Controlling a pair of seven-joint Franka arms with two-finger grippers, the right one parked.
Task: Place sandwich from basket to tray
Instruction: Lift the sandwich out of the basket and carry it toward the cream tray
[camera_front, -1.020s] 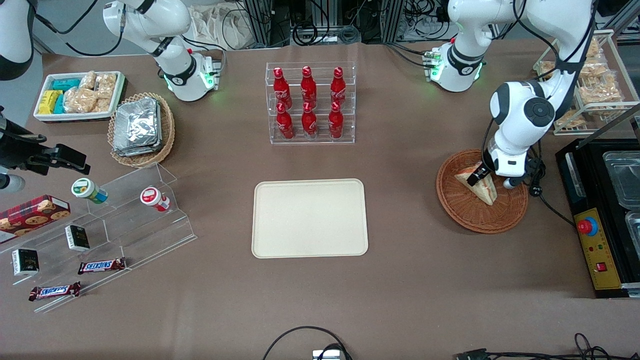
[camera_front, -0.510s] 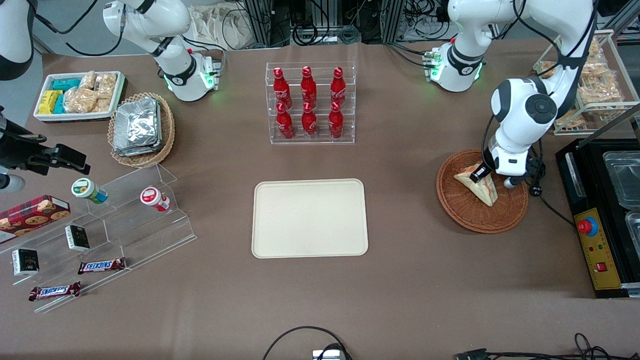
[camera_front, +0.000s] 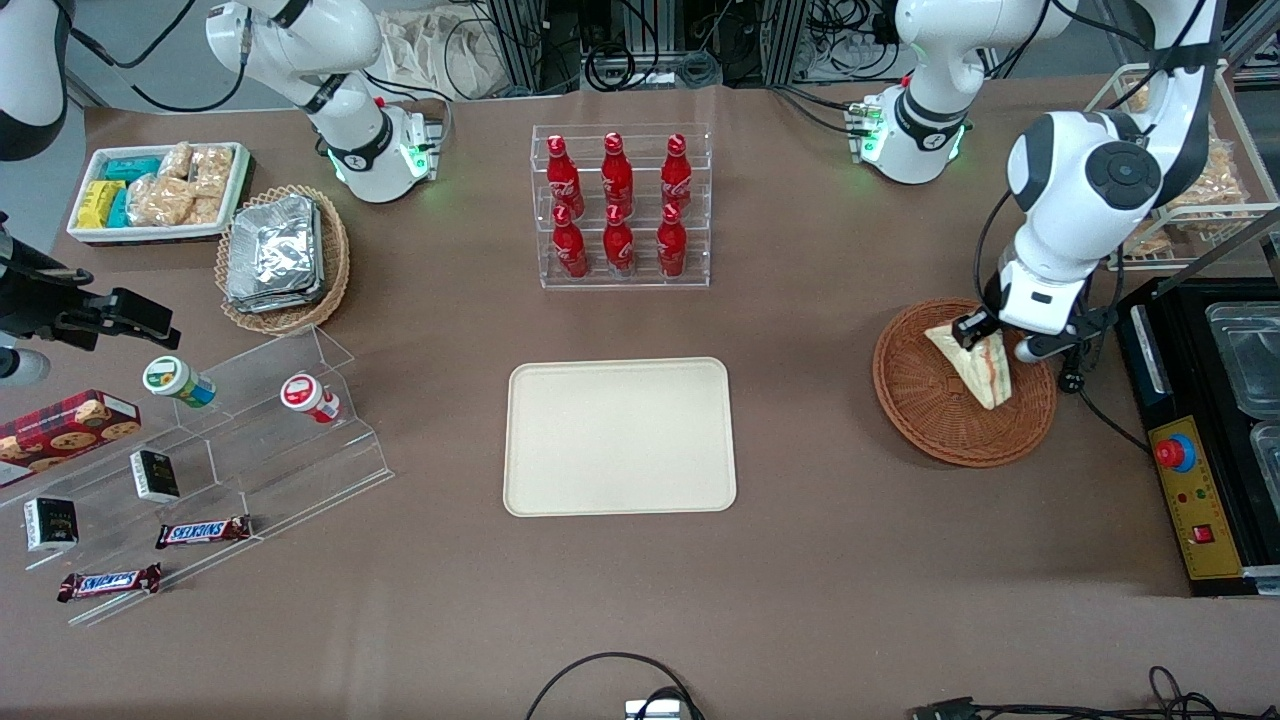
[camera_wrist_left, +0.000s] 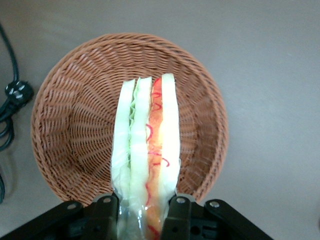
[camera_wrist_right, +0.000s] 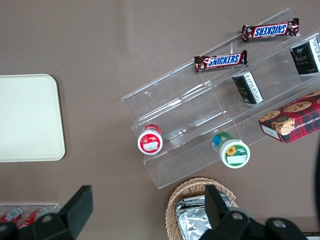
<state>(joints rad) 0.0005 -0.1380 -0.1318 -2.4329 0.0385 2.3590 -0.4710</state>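
While the pincer (camera_front: 978, 338) is clamped on the wide end of the sandwich (camera_front: 975, 362), one finger (camera_wrist_left: 106, 212) presses each bread face, and the wedge hangs above the reddish-brown wicker basket (camera_front: 925, 405), clear of its woven floor in the left wrist view. Its layered edge of white bread, green and red-orange filling faces the wrist camera. Toward the counter (camera_front: 800, 560) middle, well apart from the basket, lies the cream tray (camera_front: 619, 437).

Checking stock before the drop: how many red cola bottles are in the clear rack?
6, all in the clear rack: three on the upper step, three on the lower step, nearer the front camera. The gripper holds the sandwich over the basket.
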